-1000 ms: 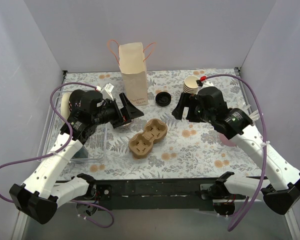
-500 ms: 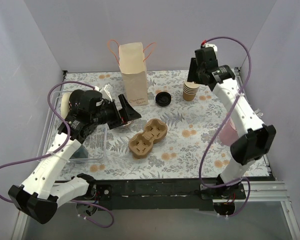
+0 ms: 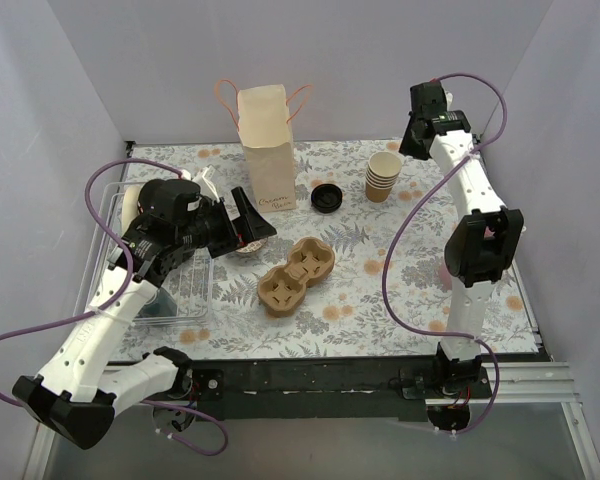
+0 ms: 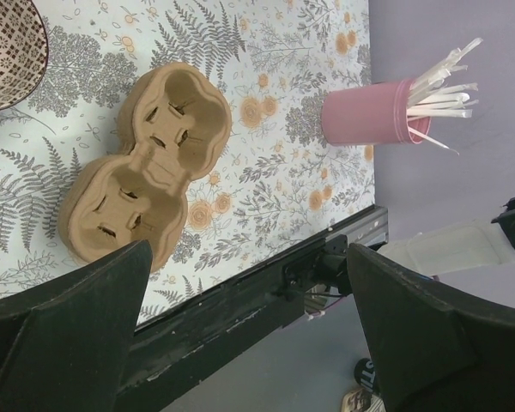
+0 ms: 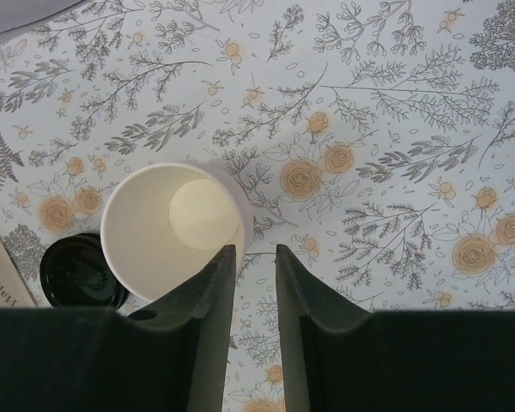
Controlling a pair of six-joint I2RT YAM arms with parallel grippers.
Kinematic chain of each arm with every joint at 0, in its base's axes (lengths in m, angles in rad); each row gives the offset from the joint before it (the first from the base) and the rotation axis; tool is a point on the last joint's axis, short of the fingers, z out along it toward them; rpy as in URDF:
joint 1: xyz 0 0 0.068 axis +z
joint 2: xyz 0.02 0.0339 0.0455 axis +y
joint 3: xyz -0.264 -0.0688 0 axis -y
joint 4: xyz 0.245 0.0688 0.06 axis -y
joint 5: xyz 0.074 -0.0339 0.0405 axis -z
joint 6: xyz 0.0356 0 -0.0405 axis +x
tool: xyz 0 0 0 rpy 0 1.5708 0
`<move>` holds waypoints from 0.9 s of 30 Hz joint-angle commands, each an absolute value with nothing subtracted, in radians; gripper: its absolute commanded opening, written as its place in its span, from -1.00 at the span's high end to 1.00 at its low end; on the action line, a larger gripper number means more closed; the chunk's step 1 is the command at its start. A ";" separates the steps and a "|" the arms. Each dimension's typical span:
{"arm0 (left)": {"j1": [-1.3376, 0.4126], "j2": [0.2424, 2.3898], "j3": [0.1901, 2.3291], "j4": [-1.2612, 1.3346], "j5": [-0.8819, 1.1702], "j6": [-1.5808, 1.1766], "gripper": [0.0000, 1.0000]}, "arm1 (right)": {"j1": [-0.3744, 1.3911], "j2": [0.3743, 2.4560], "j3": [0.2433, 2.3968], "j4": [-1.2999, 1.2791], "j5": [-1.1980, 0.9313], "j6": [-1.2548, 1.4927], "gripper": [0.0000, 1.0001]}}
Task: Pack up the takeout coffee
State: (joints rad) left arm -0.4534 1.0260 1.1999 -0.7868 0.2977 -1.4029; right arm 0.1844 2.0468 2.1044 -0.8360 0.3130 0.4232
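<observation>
Top external: right gripper [image 5: 253, 253] is hovering near the far right wall over the cup stack [image 3: 383, 177], jaws nearly closed, gripping nothing. Left gripper [image 4: 247, 254] is gaping wide, empty, just left of the pulp carrier [image 3: 296, 274]. Loose black cup lid is lying between paper bag [image 3: 265, 145] and stack. Bare floral tablecloth [image 3: 400, 300] is stretching right of the carrier.

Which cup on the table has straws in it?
The pink cup, seen from the left wrist camera: white straws stick out of it. The stacked paper cups are tan, and the top one is empty.
</observation>
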 commanded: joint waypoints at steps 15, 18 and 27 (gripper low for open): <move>-0.451 1.032 1.195 -0.765 0.288 -1.407 -0.97 | 0.152 2.112 2.105 -0.753 0.140 0.364 0.24; -0.451 1.031 1.195 -0.765 0.291 -1.413 -0.96 | 0.152 2.118 2.095 -0.756 0.127 0.364 0.29; -0.451 1.005 1.170 -0.765 0.288 -1.436 -0.96 | 0.152 2.128 2.091 -0.753 0.130 0.371 0.30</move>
